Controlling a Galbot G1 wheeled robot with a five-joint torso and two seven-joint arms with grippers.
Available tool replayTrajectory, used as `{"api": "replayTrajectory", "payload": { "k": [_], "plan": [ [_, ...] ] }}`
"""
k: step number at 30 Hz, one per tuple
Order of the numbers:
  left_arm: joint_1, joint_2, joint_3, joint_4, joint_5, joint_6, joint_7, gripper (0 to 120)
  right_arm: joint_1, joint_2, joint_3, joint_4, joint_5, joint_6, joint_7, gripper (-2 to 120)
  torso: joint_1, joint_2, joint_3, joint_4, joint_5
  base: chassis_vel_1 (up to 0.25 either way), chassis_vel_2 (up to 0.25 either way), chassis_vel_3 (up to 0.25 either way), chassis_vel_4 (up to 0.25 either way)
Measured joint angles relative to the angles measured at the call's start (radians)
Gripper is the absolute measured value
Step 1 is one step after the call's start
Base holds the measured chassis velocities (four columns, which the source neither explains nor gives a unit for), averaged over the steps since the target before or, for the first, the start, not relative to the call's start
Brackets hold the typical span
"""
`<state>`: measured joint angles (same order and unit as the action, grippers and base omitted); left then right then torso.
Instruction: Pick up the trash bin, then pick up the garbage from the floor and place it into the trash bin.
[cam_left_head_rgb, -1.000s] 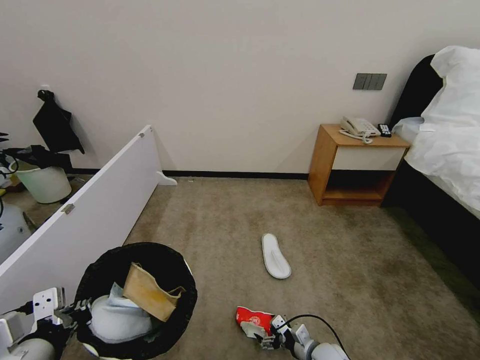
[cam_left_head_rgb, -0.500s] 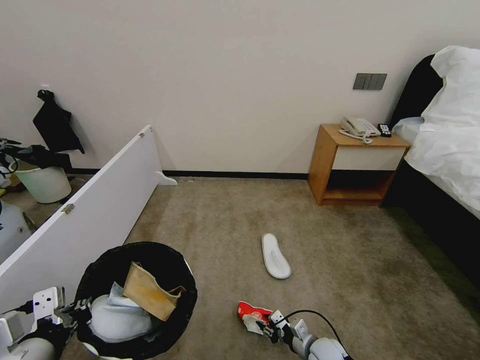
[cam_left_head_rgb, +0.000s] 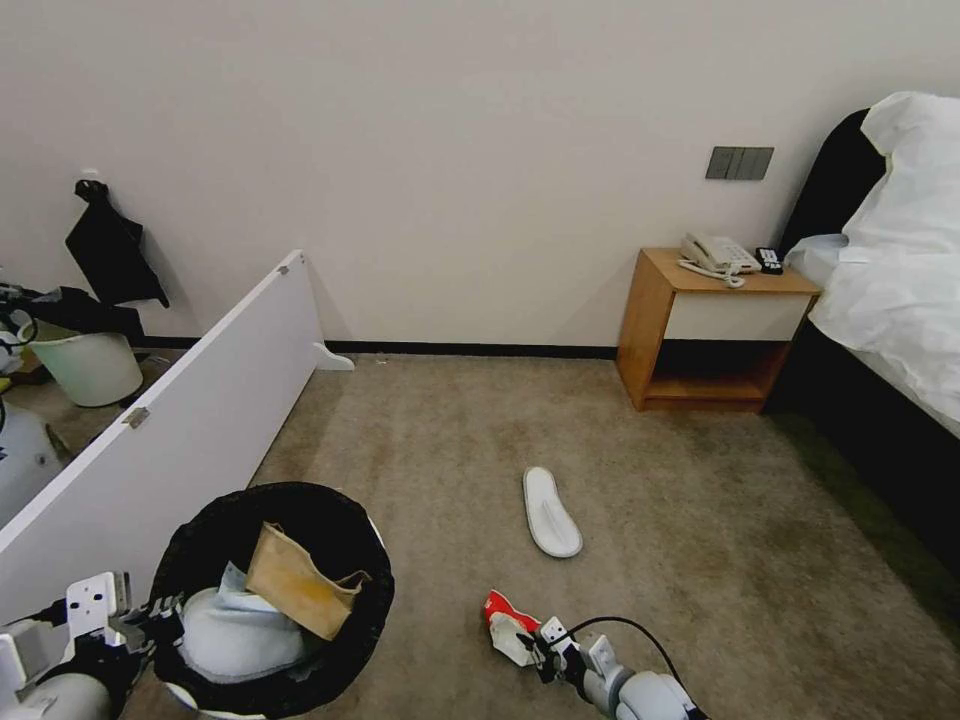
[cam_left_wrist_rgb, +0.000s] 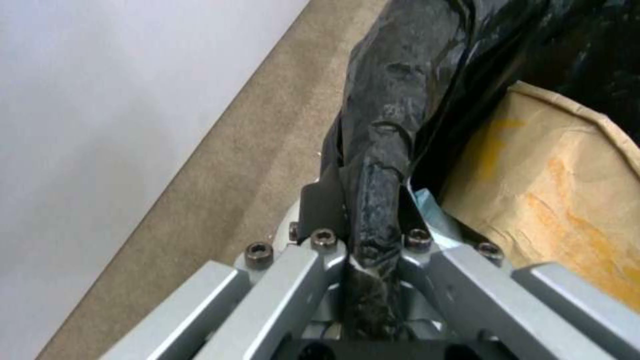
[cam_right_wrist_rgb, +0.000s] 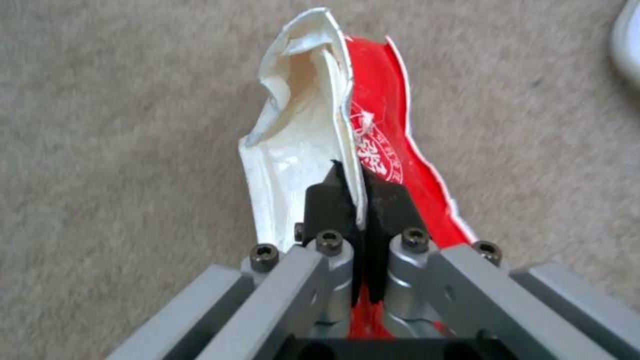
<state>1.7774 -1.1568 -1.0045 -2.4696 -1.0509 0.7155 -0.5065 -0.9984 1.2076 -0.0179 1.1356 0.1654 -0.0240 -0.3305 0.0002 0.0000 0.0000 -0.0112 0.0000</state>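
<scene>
The left gripper (cam_left_head_rgb: 150, 615) sits at the frame's lower left, fingers clamped. The right gripper (cam_left_head_rgb: 535, 645), bottom centre, is pinched closed too.

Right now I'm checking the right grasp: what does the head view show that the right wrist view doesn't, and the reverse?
Head view alone: the trash bin with brown paper inside, the left gripper shut on its rim, and the nightstand. Right wrist view alone: the fingers pinching the carton's wall. Both: the right gripper holding the red-white carton, the white slipper, and carpet.
</scene>
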Motion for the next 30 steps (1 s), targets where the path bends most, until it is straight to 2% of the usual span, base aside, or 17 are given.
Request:
{"api": "replayTrajectory", "payload": {
  "k": [6, 8, 12, 16, 18, 20, 21, 22, 24, 25, 28, 30],
  "plan": [
    [0.011, 0.009, 0.011, 0.000, 0.003, 0.000, -0.003, 2, -0.019, -0.008, 0.073, 0.076, -0.005, 0.036, -0.006, 1, 0.000, 0.000, 0.000, 0.0002, 0.0002, 0.000, 0.000, 0.000, 0.000],
    [0.012, 0.023, 0.022, 0.002, -0.002, 0.000, -0.005, 2, -0.037, -0.029, 0.130, 0.162, 0.005, 0.076, -0.013, 1, 0.000, 0.000, 0.000, 0.0001, 0.0004, 0.000, 0.000, 0.000, 0.000],
    [0.002, 0.048, 0.047, 0.003, -0.019, 0.003, -0.011, 2, -0.075, -0.109, 0.213, 0.327, 0.102, 0.120, -0.015, 1, 0.000, 0.000, 0.000, -0.0003, 0.0000, 0.000, 0.000, 0.000, 0.000],
    [-0.005, 0.061, 0.061, 0.006, -0.026, 0.005, -0.013, 2, -0.088, -0.147, 0.241, 0.402, 0.164, 0.123, -0.012, 1, 0.000, 0.000, 0.000, -0.0004, 0.0002, 0.000, 0.000, 0.000, 0.000],
    [-0.034, 0.084, 0.084, 0.019, -0.041, 0.007, -0.017, 2, -0.101, -0.209, 0.269, 0.551, 0.309, 0.120, -0.006, 1, 0.000, 0.000, 0.000, -0.0001, 0.0002, 0.000, 0.000, 0.000, 0.000],
    [-0.037, 0.086, 0.086, 0.021, -0.043, 0.007, -0.017, 2, -0.101, -0.213, 0.271, 0.566, 0.320, 0.120, -0.006, 1, 0.000, 0.000, 0.000, -0.0001, 0.0003, 0.000, 0.000, 0.000, 0.000],
    [-0.058, 0.096, 0.099, 0.031, -0.050, 0.008, -0.018, 2, -0.097, -0.235, 0.280, 0.643, 0.382, 0.119, -0.006, 1, 0.000, 0.000, 0.000, 0.0000, -0.0004, 0.000, 0.000, 0.000, 0.000],
    [-0.058, 0.096, 0.099, 0.031, -0.050, 0.008, -0.018, 2, -0.097, -0.235, 0.280, 0.643, 0.382, 0.119, -0.006, 1, 0.000, 0.000, 0.000, 0.0000, -0.0004, 0.000, 0.000, 0.000, 0.000],
    [-0.104, 0.112, 0.129, 0.054, -0.061, 0.010, -0.025, 2, -0.061, -0.259, 0.260, 0.746, 0.507, 0.115, -0.012, 1, 0.000, 0.000, 0.000, 0.0002, 0.0000, 0.000, 0.000, 0.000, 0.000],
    [-0.104, 0.112, 0.129, 0.054, -0.061, 0.010, -0.025, 2, -0.061, -0.259, 0.260, 0.746, 0.507, 0.115, -0.012, 1, 0.000, 0.000, 0.000, 0.0002, 0.0000, 0.000, 0.000, 0.000, 0.000],
    [-0.146, 0.125, 0.153, 0.072, -0.072, 0.011, -0.032, 2, -0.004, -0.291, 0.211, 0.813, 0.629, 0.095, -0.030, 1, 0.000, 0.000, 0.000, 0.0001, -0.0003, 0.000, 0.000, 0.000, 0.000],
    [-0.155, 0.128, 0.158, 0.076, -0.075, 0.012, -0.033, 2, 0.014, -0.300, 0.191, 0.825, 0.665, 0.086, -0.036, 1, 0.000, 0.000, 0.000, -0.0001, -0.0003, 0.000, 0.000, 0.000, 0.000]
  ]
}}
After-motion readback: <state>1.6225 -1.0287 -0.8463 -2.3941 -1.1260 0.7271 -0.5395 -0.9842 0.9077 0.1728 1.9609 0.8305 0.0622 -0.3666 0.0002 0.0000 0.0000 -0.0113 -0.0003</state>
